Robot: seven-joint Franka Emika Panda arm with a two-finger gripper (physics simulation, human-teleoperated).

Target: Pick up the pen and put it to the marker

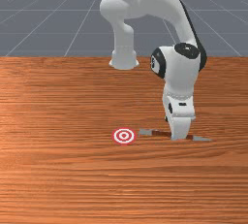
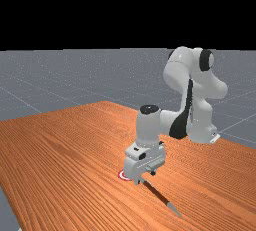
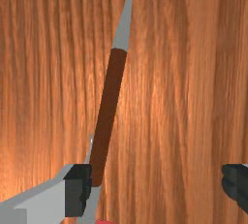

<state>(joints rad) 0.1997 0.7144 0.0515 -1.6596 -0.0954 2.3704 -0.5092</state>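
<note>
Wooden table (image 1: 58, 184) holds a pen (image 3: 109, 106); the gripper (image 3: 157, 185), fingers (image 3: 75, 189) spread wide, has one crowding the pen and should centre over it before squeezing.

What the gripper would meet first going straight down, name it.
Most likely the wooden table; one finger stands so near the pen that it might brush it first. Remaining height is unclear.

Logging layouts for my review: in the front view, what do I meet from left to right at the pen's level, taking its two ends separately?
The red-and-white marker → the pen's blunt grey end → the gripper → the pen's pointed grey end.
</note>
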